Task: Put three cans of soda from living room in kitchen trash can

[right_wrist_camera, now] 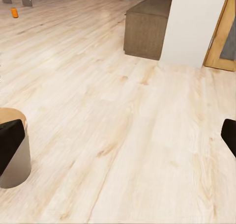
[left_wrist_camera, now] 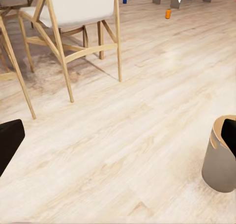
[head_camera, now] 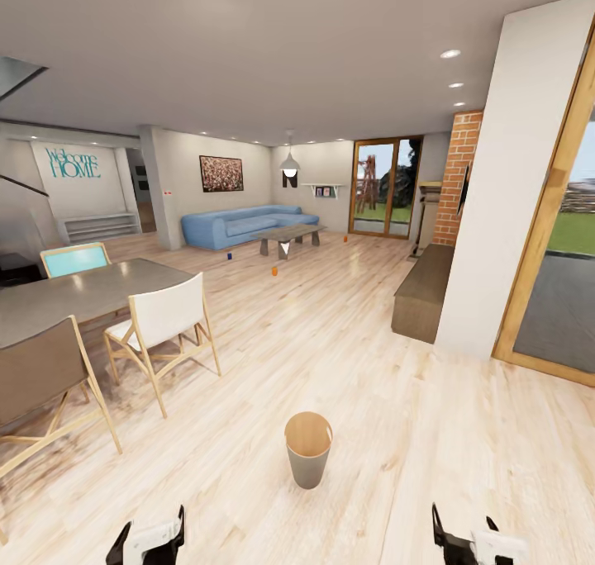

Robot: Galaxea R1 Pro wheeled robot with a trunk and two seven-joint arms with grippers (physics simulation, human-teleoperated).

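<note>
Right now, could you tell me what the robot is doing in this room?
Nothing is being handled yet. The robot stands on the wood floor with the trash can just ahead of it, standing upright. The left tool and right tool are both open and empty. Far across the room near the low table sit the dark blue can and two orange cans, all on the floor.

white chair [head_camera: 161, 321] beside grey table [head_camera: 74, 296]

head: high, forward | wrists: low, share bin [head_camera: 308, 458]
</note>
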